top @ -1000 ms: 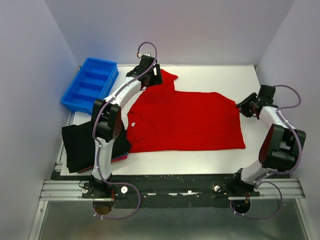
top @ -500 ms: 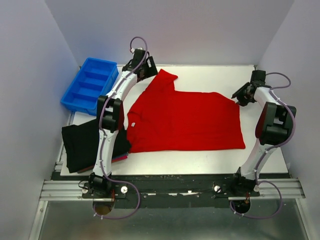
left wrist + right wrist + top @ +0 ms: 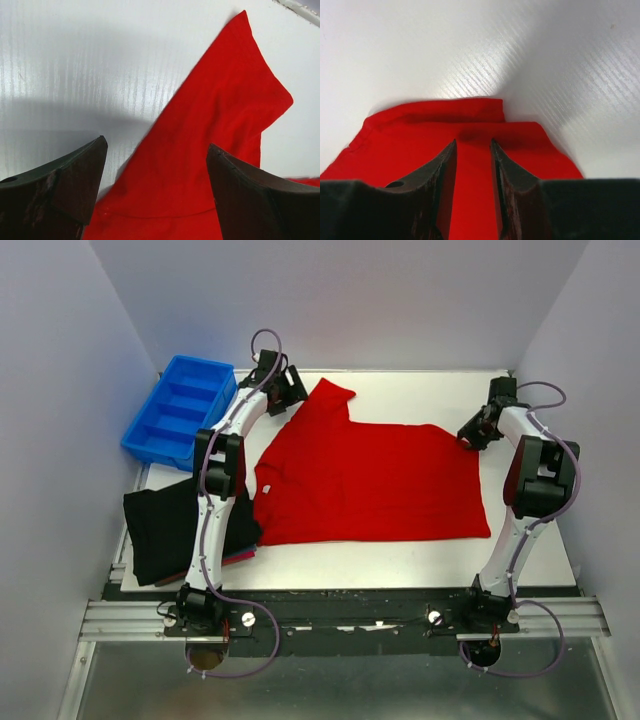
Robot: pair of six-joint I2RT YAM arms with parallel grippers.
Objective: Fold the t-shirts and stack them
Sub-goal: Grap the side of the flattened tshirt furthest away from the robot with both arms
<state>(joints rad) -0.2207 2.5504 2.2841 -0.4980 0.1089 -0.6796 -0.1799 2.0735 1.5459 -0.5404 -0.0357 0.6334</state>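
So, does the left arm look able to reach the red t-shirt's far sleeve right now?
Probably yes: the left pincer hangs open over the sleeve of the red t-shirt, jaws wide apart, and nothing lies in between.

Spread short-sleeved cloth t-shirt (image 3: 370,480): plain bright red
Folded cloth shirt (image 3: 160,530): black
Plastic compartment bin (image 3: 180,410): blue
Flat ribbed tabletop (image 3: 430,400): white, fine parallel lines

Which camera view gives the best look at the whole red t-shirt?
The top external view: it alone shows the whole red t-shirt, spread flat on the table. The left wrist view shows only one sleeve. The right wrist view shows only a corner with its edge folded over.
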